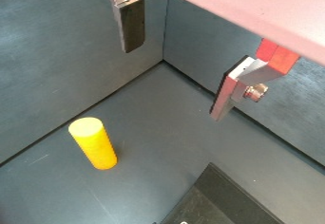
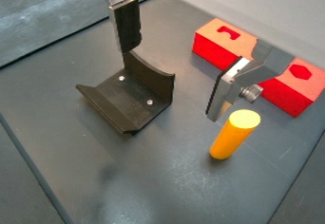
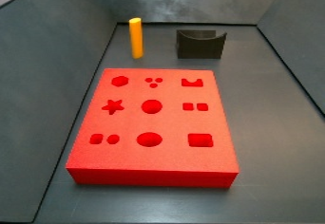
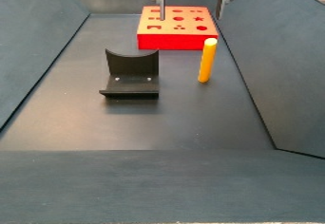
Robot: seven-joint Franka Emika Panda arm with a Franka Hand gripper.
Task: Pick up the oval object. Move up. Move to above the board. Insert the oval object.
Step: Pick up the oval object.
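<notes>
Nearest to the camera in a wrist view, the two silver fingers (image 2: 125,24) of the gripper (image 2: 178,62) are seen, spread wide apart with nothing held between them. The oval object (image 2: 234,136) stands upright on the dark floor, untouched, so its long axis is vertical. It is placed just below and a little beyond the angled finger, not yet between the two plates, and the gripper hangs above it. It is judged that the gripper must be shifted a little toward the peg and then lowered, so that the pads close on the rounded sides.

In a side view the oval object (image 3: 135,37) is found near the far left corner of the floor, close to the left wall. The dark grey notched block (image 3: 200,43) stands beside it, apart, toward the far edge. The board (image 3: 154,124) lies at the near end of the floor, near the peg but not touching it. Open room is left around the peg on all sides, though the wall is near.
</notes>
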